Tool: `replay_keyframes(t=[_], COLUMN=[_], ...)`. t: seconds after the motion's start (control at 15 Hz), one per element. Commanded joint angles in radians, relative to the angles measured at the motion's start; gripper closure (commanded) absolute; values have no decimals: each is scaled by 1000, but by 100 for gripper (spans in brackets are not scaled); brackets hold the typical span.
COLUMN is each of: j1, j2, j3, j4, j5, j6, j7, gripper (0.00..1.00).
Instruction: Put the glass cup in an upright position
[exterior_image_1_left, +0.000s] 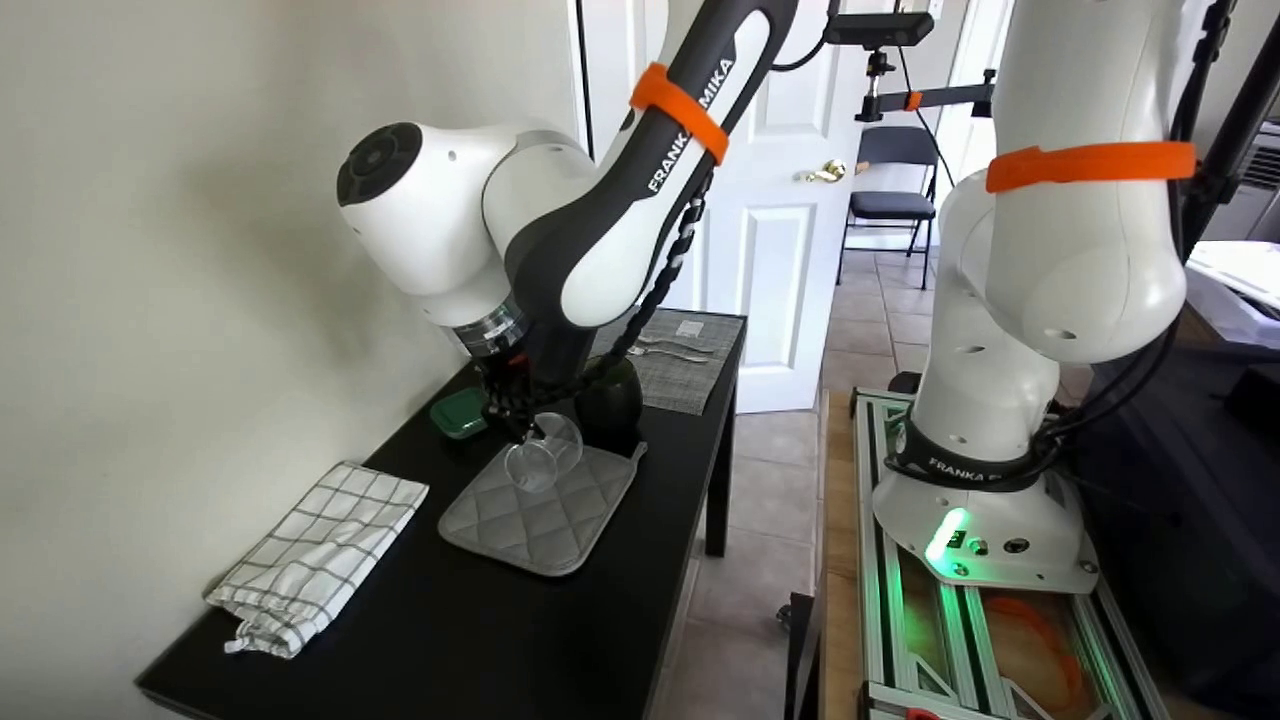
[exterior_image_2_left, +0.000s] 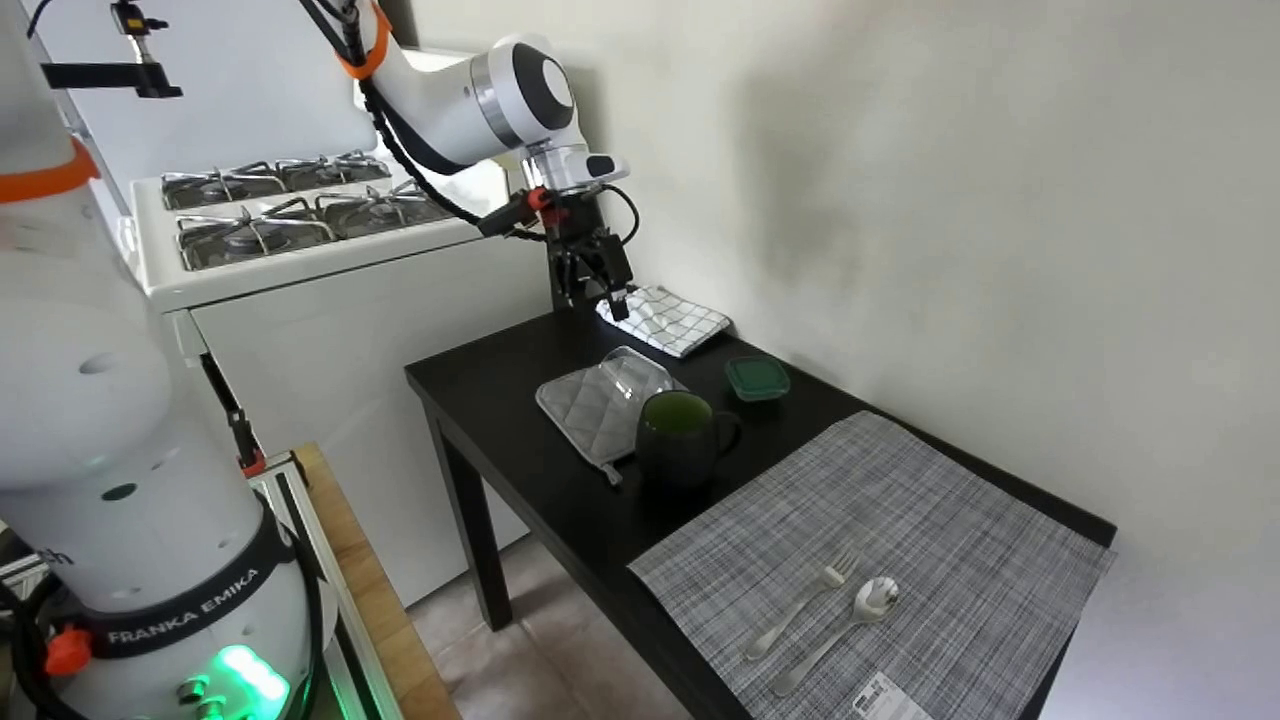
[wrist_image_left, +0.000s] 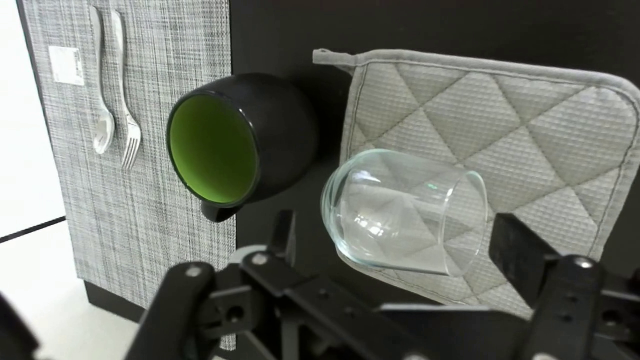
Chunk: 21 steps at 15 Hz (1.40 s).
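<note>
The clear glass cup (wrist_image_left: 400, 215) lies on its side on the grey quilted pot holder (wrist_image_left: 500, 120), its rim to the right in the wrist view and its base toward the dark mug. It also lies there in both exterior views, faint and see-through (exterior_image_1_left: 543, 455) (exterior_image_2_left: 628, 374). My gripper (wrist_image_left: 395, 237) is open and empty. In the wrist view its fingertips appear on either side of the cup's base and rim, with visible gaps. In the exterior views the gripper (exterior_image_1_left: 525, 415) (exterior_image_2_left: 600, 298) hangs pointing down near the cup, above the table.
A dark mug with a green inside (wrist_image_left: 280, 130) stands close to the cup's base. A green lidded container (exterior_image_2_left: 757, 378) sits near the wall. A checked towel (exterior_image_1_left: 320, 540) lies at one end. A grey placemat (exterior_image_2_left: 950, 500) holds a fork (exterior_image_2_left: 805, 600) and a spoon (exterior_image_2_left: 840, 635).
</note>
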Motion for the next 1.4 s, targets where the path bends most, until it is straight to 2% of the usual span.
replay_keyframes(t=[0.0,0.6,0.87,0.93,1.0,1.2,1.27,1.33], j1=[38,75,84,86,87,94,95,96], j2=[62,157,188,195,203,222,228,233], j3=[-25,-62,-79,-83,-86,-92,-92,-93], j4=[22,65,87,93,98,115,120,123], j5=[-80,-155,-172,-175,-175,-170,-164,-163], j6=[12,17,13,13,14,15,17,17], j7=[94,141,138,140,138,135,129,127], gripper=[0,0,15,15,9,0,0,4])
